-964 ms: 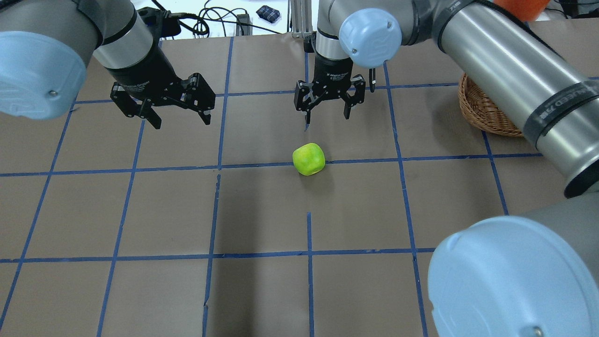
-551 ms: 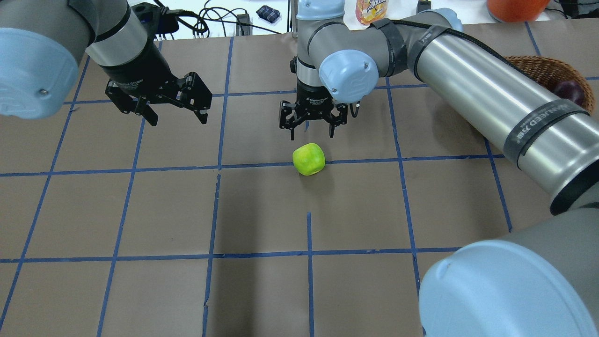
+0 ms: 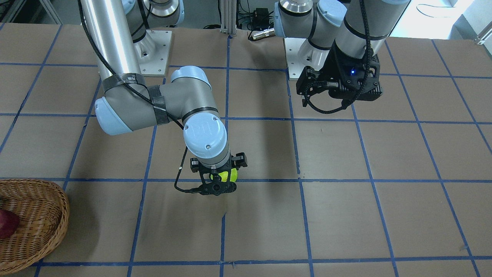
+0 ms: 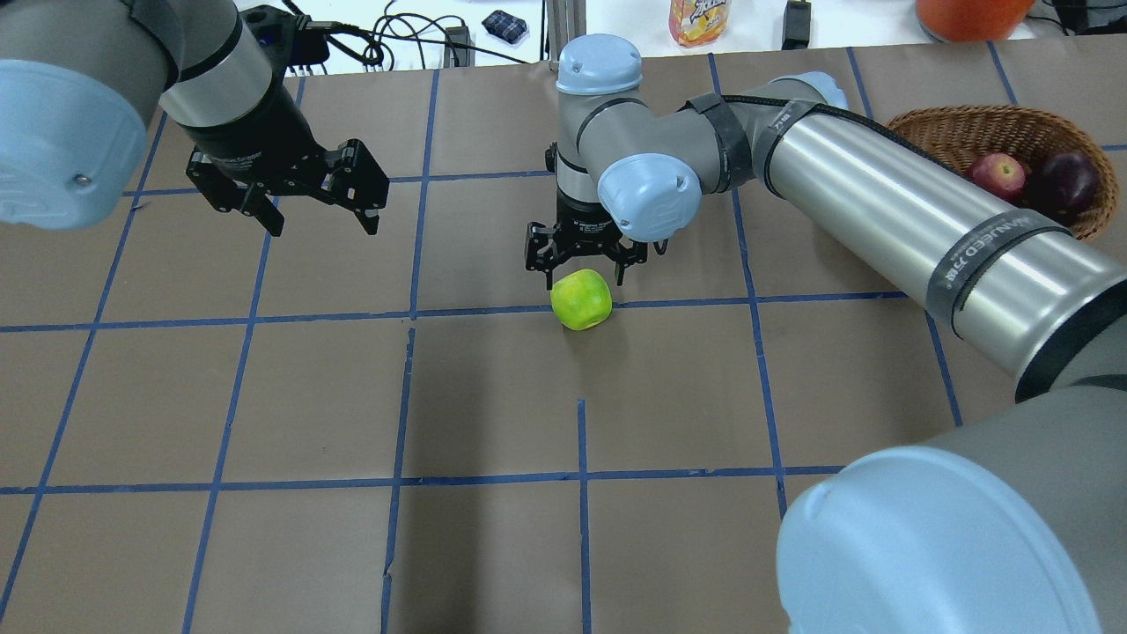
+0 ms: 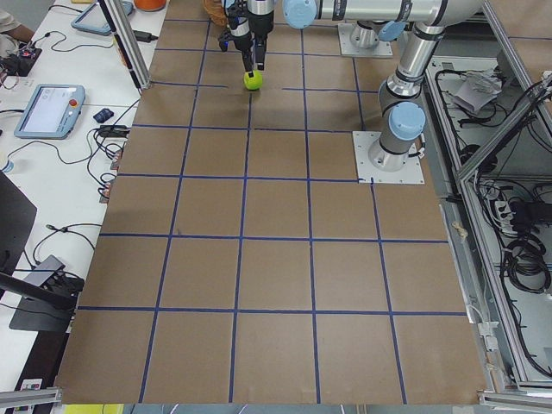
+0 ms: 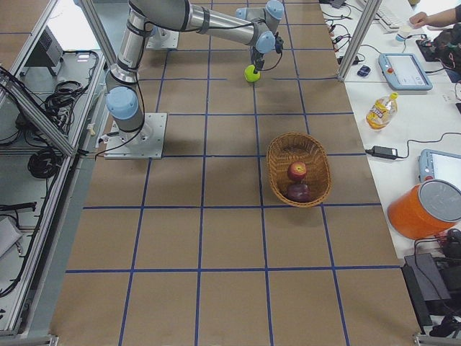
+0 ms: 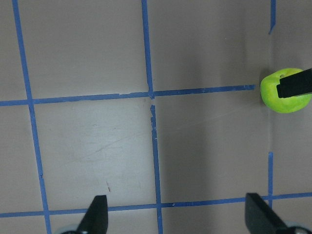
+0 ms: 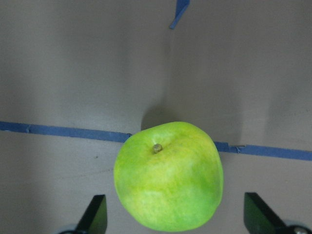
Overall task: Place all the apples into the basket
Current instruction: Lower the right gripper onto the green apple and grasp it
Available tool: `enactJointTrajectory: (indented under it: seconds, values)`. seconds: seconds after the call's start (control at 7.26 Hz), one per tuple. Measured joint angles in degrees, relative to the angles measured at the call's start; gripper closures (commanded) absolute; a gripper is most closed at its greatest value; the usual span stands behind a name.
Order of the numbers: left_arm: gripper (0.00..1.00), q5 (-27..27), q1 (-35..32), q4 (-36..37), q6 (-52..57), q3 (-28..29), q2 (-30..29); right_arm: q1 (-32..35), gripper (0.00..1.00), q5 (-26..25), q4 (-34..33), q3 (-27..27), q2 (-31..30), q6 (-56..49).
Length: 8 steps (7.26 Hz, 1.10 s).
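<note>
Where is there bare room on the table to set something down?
The table squares just on the robot's side of the green apple are bare, as are those under the left claw. Crowded: the apple itself, straddled by the open right claw, and the basket at far right, holding two apples.

White print on right arm's black band (image 4: 979,249), bottle label (image 4: 697,16): too blurred to read.

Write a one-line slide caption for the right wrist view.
Open right gripper poised over the yellow-green apple, stem up.
</note>
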Motion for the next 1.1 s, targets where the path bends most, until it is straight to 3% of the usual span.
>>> enactJointTrajectory:
  seconds: [0.55,0.69,0.83,0.96,1.1]
  values:
    - [0.00,0.16,0.10,0.16,0.22,0.02,0.18,1.22,0.00,3.38,-4.28,1.40,2.25,0.59]
    - [0.00,0.17,0.10,0.22,0.52,-0.07,0.22,1.37,0.07,3.99,-4.83,1.54,2.57,0.49]
    - [0.00,0.17,0.10,0.42,0.66,-0.20,0.28,1.38,0.63,3.98,-5.20,1.69,2.75,0.29]
    - [0.00,0.19,0.12,0.68,0.71,-0.32,0.34,1.38,1.00,3.84,-5.89,1.65,2.80,0.35]
    - [0.00,0.21,0.11,0.81,0.73,-0.40,0.37,1.29,1.00,3.59,-6.76,1.25,2.66,0.47]
